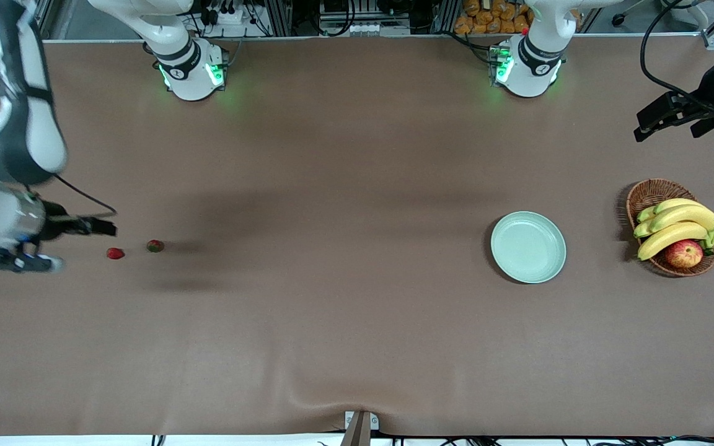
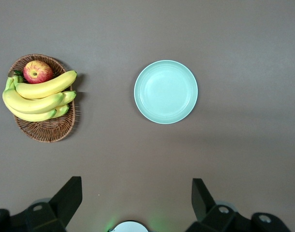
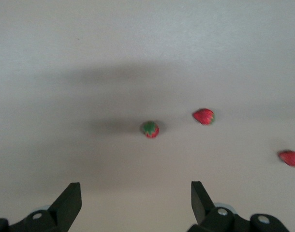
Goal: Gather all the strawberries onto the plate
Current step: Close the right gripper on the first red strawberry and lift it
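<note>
Three strawberries [image 1: 115, 253] [image 1: 155, 246] lie on the brown table at the right arm's end. The right wrist view shows three: one with its green top up [image 3: 150, 129], a second [image 3: 204, 116] and a third [image 3: 290, 158]. The third is hidden in the front view. My right gripper [image 1: 83, 246] [image 3: 135, 186] is open and empty, over the table just beside them. The pale mint-green plate [image 1: 528, 246] [image 2: 166, 92] is empty, toward the left arm's end. My left gripper [image 1: 670, 127] [image 2: 136, 186] is open and empty, high over that end of the table.
A brown wicker basket [image 1: 649, 193] [image 2: 46, 131] holding bananas [image 1: 679, 224] and a red-yellow apple [image 1: 684, 253] stands beside the plate, at the left arm's end of the table. A wide stretch of bare table lies between the strawberries and the plate.
</note>
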